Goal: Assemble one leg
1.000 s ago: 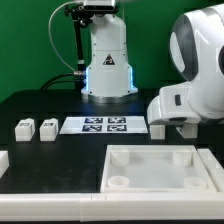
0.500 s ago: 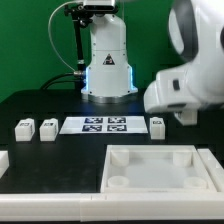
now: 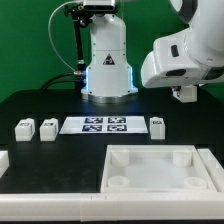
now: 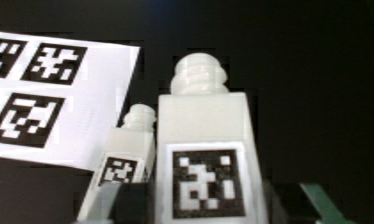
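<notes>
— Up goes the arm [image 3: 185,55] since a second ago; the gripper [image 3: 186,96] hangs above the leg [image 3: 157,126], fingers [image 4: 100,204] closed, gripping another one.
— The leg?
— White block, ribbed peg [image 4: 198,72] on top, black-and-white tag [image 4: 205,180]. Upright on the desk [image 3: 60,160], just beside the marker board [image 3: 105,125].
— The tray [image 3: 150,152]?
— Nearer the front; the leg stands outside it.

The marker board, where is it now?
Exterior view: the marker board lies flat behind the tray, between two legs on the view's left and one leg on its right.
</notes>
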{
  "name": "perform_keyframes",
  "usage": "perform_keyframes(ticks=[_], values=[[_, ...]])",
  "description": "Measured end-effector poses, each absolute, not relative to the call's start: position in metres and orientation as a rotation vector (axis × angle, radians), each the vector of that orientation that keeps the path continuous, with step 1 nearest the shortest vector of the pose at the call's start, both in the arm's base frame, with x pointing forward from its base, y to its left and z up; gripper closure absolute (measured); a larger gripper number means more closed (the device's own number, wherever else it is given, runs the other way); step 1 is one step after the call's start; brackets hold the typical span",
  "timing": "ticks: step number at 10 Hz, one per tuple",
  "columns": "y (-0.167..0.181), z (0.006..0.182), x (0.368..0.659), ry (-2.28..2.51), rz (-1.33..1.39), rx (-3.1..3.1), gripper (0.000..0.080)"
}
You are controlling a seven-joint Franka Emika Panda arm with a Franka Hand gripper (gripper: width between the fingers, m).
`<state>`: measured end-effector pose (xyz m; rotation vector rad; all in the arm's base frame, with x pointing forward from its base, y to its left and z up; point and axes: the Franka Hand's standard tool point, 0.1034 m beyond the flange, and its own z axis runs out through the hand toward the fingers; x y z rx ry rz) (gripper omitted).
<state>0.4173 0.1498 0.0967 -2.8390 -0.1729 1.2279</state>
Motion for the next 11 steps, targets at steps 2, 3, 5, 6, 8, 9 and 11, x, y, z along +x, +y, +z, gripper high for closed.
perform_keyframes(ticks=[2, 3, 5, 6, 8, 9, 11], values=[[0.130, 0.119, 0.456, -0.223, 0.969, -2.882, 0.0509], [0.117, 0.141, 0.483, -0.255, 0.850, -2.890, 0.0509], [0.105, 0.160, 0.528, -0.256, 0.604, -2.939, 0.0509], [0.111, 0.167, 0.538, -0.244, 0.451, -2.969, 0.0509], [0.103, 0.161, 0.537, -0.233, 0.148, -3.014, 0.0509], [0.101, 0.162, 0.543, -0.224, -0.037, -3.026, 0.0509], [0.080, 0.166, 0.585, -0.328, -0.343, -3.015, 0.0509]])
